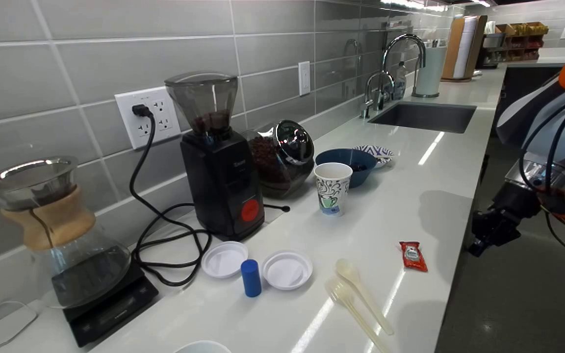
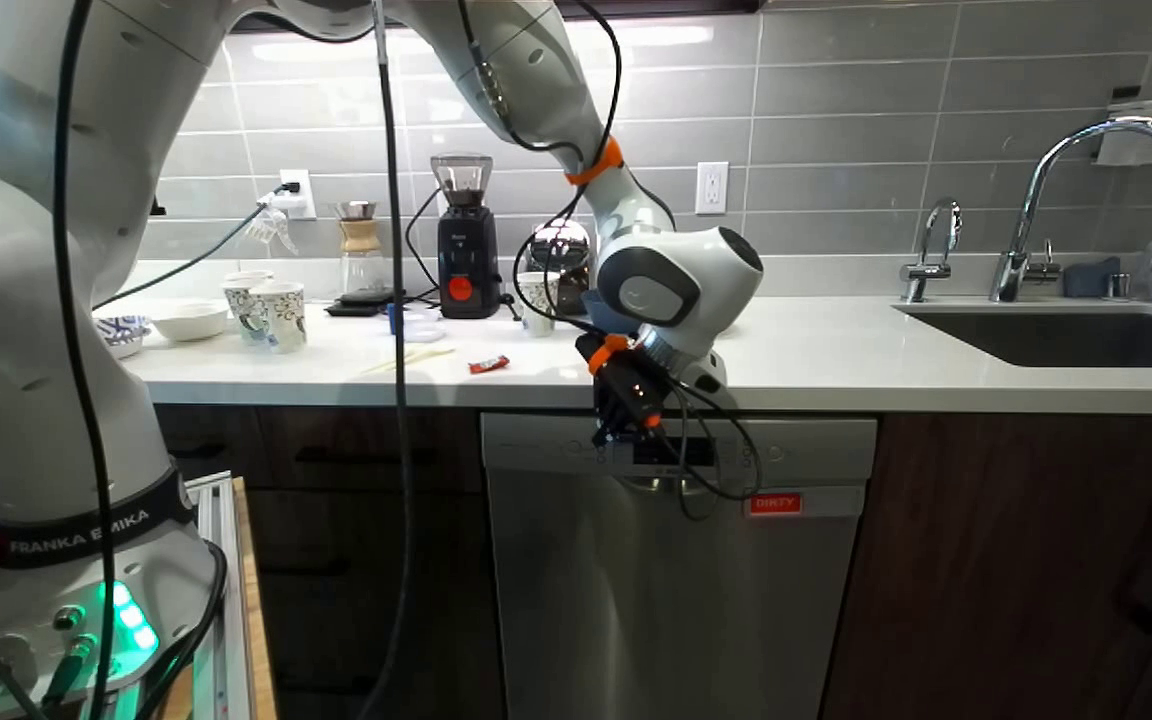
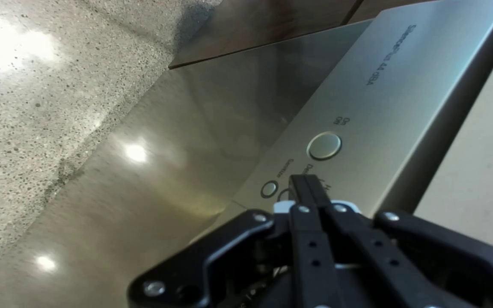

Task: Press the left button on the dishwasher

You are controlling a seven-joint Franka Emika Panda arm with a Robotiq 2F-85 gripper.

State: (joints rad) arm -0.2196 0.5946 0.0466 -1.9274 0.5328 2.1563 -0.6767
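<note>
The steel dishwasher [image 2: 676, 590] stands under the counter in an exterior view, and it fills much of the wrist view [image 3: 396, 98]. A large round On/Off button [image 3: 324, 146] sits on its control panel in the wrist view, with a smaller Sanitize button [image 3: 269, 189] nearby. My gripper [image 3: 308, 179] is shut and empty, its fingertips together. In the wrist view the tips appear just below the On/Off button and cover part of the panel's labels and another button. In an exterior view my gripper [image 2: 604, 438] is in front of the panel. I cannot tell whether the tips touch it.
The counter [image 2: 816, 350] overhangs the dishwasher. A red DIRTY label [image 2: 774, 503] is on its door. Cables [image 2: 726, 470] hang from the wrist. On the counter are a coffee grinder [image 1: 221, 181], a paper cup [image 1: 332, 189], a red packet [image 1: 413, 256] and plastic cutlery [image 1: 361, 294].
</note>
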